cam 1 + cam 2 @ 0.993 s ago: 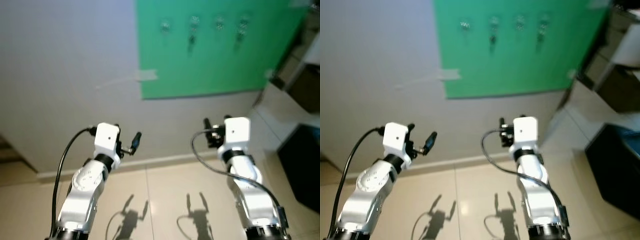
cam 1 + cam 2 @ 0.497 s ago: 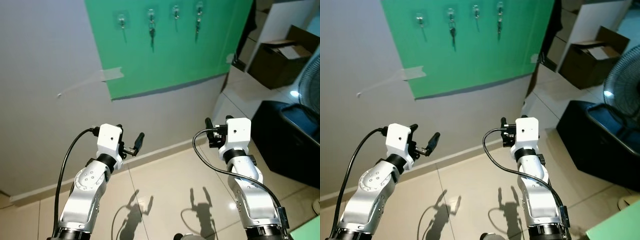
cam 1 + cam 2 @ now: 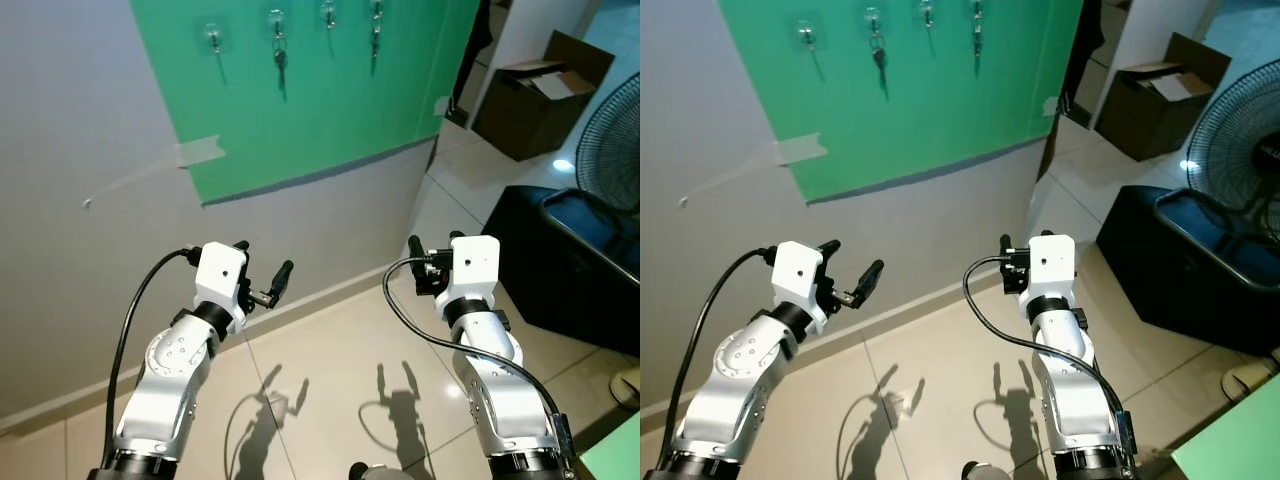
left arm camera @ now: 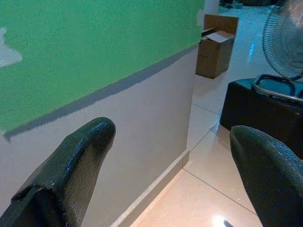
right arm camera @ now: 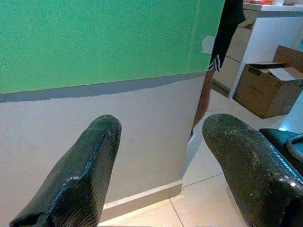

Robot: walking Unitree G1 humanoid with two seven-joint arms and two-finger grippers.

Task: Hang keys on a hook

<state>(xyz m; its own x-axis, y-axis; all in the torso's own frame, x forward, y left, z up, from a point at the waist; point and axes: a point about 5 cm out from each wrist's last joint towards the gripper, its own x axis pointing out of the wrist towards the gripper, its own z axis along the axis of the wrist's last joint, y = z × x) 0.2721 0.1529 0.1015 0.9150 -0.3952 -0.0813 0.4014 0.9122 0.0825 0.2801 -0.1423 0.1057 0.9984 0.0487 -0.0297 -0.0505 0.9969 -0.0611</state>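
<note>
Left hand (image 3: 262, 275), right hand (image 3: 432, 256) raised, fingers apart, empty, facing green board (image 3: 330, 110).

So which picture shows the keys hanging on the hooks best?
The right eye view: the dark bunch of keys hangs on its small clear hook on the green wall panel, close to the picture's top edge. The left eye view shows them too, about as near the top. Both wrist views catch the green panel and wall below.
</note>
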